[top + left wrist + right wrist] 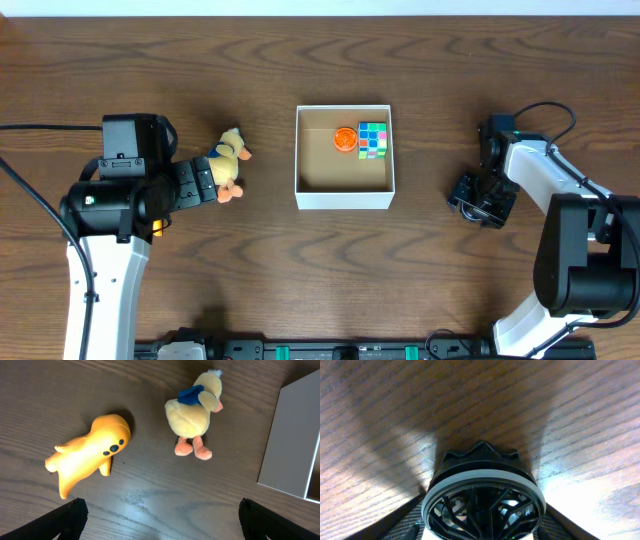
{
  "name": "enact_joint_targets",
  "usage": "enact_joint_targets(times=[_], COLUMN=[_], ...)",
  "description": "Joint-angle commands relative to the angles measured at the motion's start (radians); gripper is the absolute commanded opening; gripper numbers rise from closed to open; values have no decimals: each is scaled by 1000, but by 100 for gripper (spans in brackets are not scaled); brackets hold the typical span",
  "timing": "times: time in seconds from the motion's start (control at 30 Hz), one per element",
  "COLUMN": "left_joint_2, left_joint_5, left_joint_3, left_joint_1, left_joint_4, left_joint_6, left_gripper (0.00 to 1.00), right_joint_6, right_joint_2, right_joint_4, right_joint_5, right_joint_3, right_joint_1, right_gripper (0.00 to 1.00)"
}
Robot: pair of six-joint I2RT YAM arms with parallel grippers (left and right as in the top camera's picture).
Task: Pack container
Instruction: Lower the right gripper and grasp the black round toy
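The container, a square white box with a brown floor, stands mid-table and holds an orange disc and a colour cube. Its white wall shows in the left wrist view. A yellow plush duck lies left of it, also in the left wrist view. An orange rubber toy lies beside the duck; overhead my arm mostly hides it. My left gripper is open and empty, high above the table. My right gripper is closing on a black wheel with a grey rim, low over the table right of the box.
The bare brown wooden table surrounds the box. The two arm bases stand at the front corners. Black cables run by each arm.
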State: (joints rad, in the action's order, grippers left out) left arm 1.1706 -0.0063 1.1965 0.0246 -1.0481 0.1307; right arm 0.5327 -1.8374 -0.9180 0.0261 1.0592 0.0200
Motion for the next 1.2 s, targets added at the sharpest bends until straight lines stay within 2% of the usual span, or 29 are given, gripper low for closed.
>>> enact_joint_targets(times=[0.0, 0.33, 0.6, 0.7, 0.83, 0.97, 1.17], left_joint_2=[4, 4, 4, 4, 4, 4, 4], left_joint_5=[-4, -4, -4, -4, -4, -4, -4], left_joint_3=[18, 18, 18, 18, 18, 18, 18], left_joint_1=[4, 4, 4, 4, 4, 4, 4], left_joint_4=[-4, -4, -4, -4, -4, -6, -5], left_joint_6=[-5, -5, -5, -5, -5, -5, -5], left_gripper=[98, 98, 98, 98, 98, 98, 98], right_joint_6=[5, 5, 5, 5, 5, 5, 5], right_joint_2=[-14, -14, -14, -14, -14, -14, -14], right_joint_4=[2, 6, 8, 10, 21, 51, 74], right_joint_5=[-21, -22, -22, -22, -24, -30, -30], right_joint_3=[-3, -3, -3, -3, -3, -3, -3], right_joint_1=[-7, -7, -7, -7, -6, -6, -6], right_gripper=[60, 44, 42, 51, 70, 73, 70])
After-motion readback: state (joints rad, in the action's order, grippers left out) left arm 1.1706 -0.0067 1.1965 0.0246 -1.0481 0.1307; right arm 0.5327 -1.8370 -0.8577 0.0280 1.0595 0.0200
